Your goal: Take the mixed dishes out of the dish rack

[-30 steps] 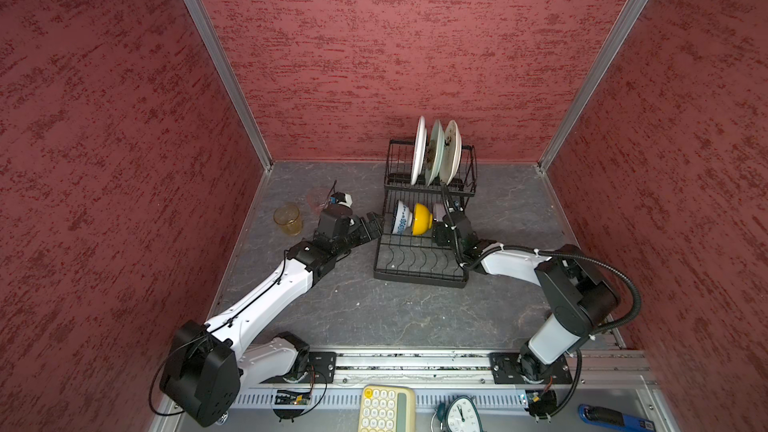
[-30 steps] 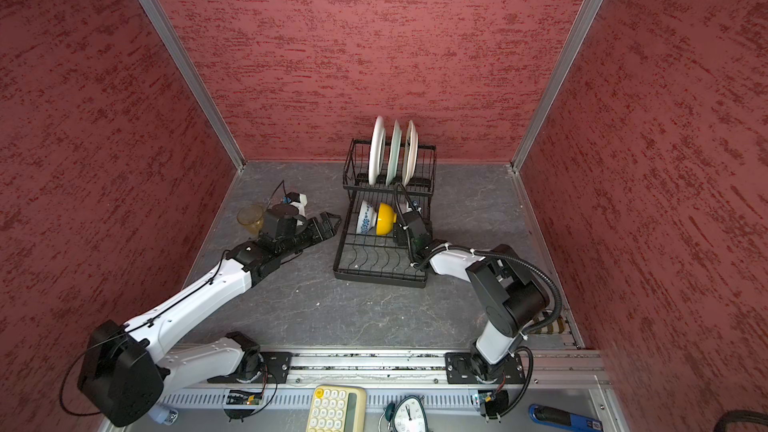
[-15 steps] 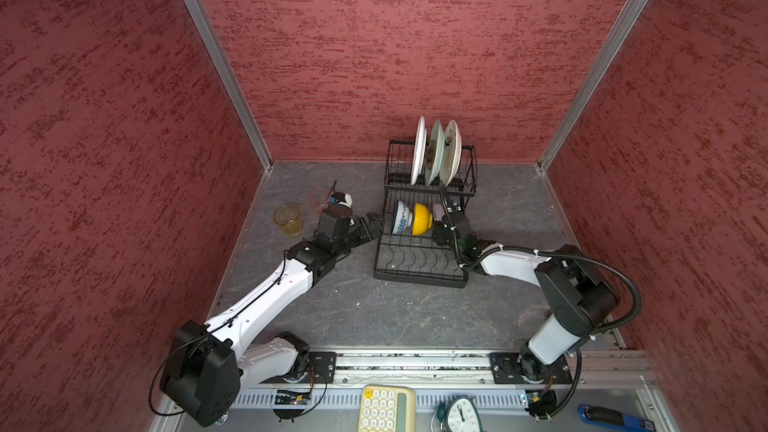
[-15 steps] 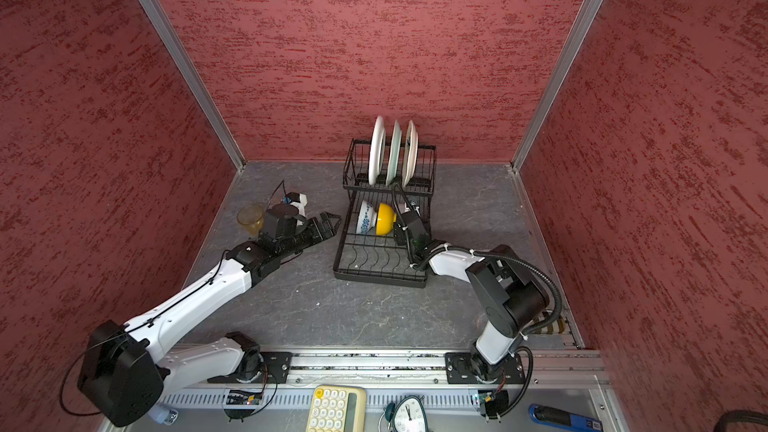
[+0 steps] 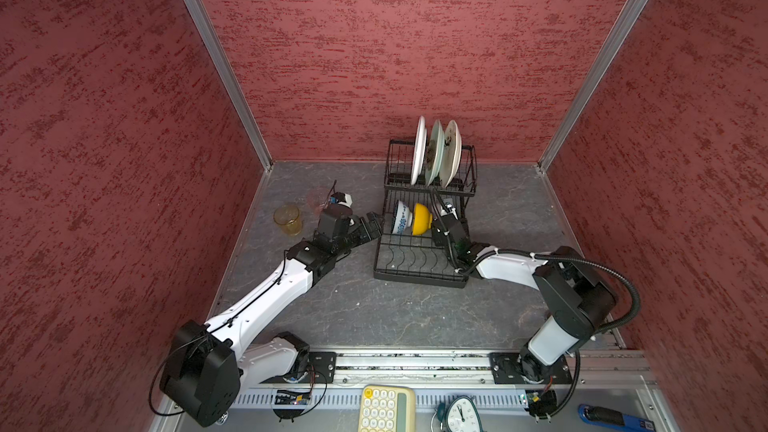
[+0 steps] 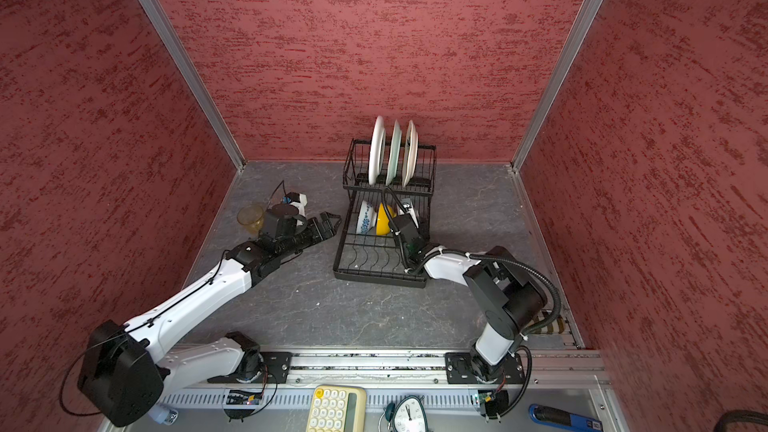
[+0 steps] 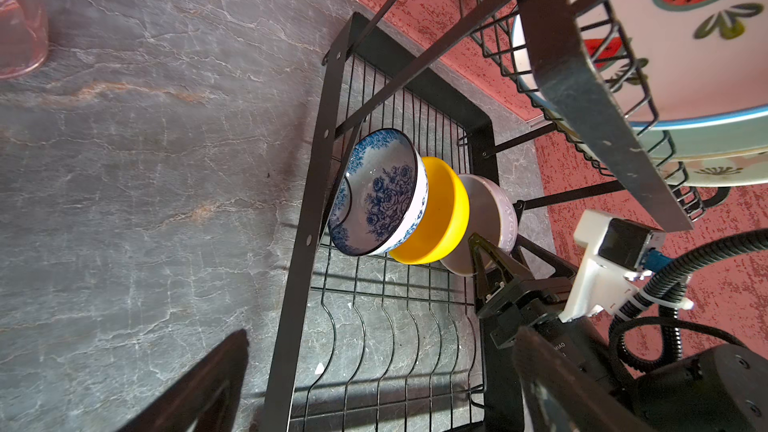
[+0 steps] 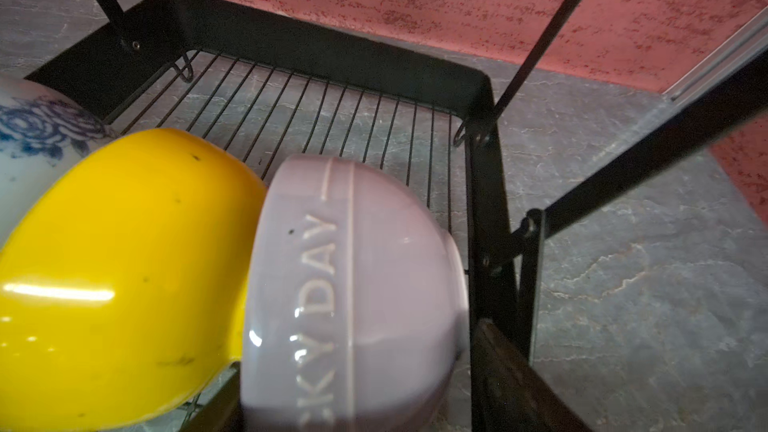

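The black wire dish rack (image 5: pixel 415 273) (image 6: pixel 376 278) stands at the back. Three plates stand upright in its tall basket: a cream one (image 5: pixel 419 151), a pale green one (image 5: pixel 434 151) and the watermelon-print one (image 7: pixel 685 56). On the flat tray three bowls lean in a row: blue-white (image 5: pixel 401 218), yellow (image 5: pixel 422 220), lavender (image 8: pixel 353 284). My right gripper (image 8: pixel 353 371) (image 5: pixel 441 224) straddles the lavender bowl, its jaws apart, one on each side. My left gripper (image 5: pixel 374 222) (image 7: pixel 380 342) hangs wide open and empty just left of the rack. An amber tumbler (image 5: pixel 287 219) and a pink tumbler (image 7: pixel 20 22) stand on the table.
Red textured walls close in on three sides, the back one just behind the rack. Grey stone-look table (image 5: pixel 395 313) stretches in front of the rack. Past the front rail lie a yellow calculator (image 5: pixel 386 409), a clock (image 5: pixel 461 413) and a blue tool (image 5: pixel 611 417).
The right gripper's jaws have narrowed around the lavender bowl. The left arm has stayed almost still beside the rack.
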You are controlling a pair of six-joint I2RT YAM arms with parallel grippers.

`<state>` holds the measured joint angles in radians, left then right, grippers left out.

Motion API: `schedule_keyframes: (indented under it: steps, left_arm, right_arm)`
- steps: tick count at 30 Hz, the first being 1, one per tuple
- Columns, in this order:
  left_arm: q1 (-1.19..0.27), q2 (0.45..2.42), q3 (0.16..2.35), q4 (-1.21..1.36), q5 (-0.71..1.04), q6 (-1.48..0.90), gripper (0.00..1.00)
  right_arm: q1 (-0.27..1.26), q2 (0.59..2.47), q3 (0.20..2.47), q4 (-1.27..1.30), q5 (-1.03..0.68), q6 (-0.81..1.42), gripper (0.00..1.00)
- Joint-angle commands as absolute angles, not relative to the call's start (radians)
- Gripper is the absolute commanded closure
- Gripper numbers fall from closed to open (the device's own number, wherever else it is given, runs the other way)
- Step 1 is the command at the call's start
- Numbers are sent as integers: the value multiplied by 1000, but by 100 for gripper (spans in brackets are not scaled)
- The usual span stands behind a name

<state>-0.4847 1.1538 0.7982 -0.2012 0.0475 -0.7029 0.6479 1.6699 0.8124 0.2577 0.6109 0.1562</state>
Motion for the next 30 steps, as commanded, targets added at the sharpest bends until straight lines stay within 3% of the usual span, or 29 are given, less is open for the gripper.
schedule_keyframes:
  steps: [1,30]
  left_arm:
    - [-478,1140,790,-189,46,-698,1]
    - [-468,1129,773,-185,49,-701,1]
  right_arm:
    - [652,1661,842,278,718,129,31]
    - [661,1561,823,188,701,228,37]
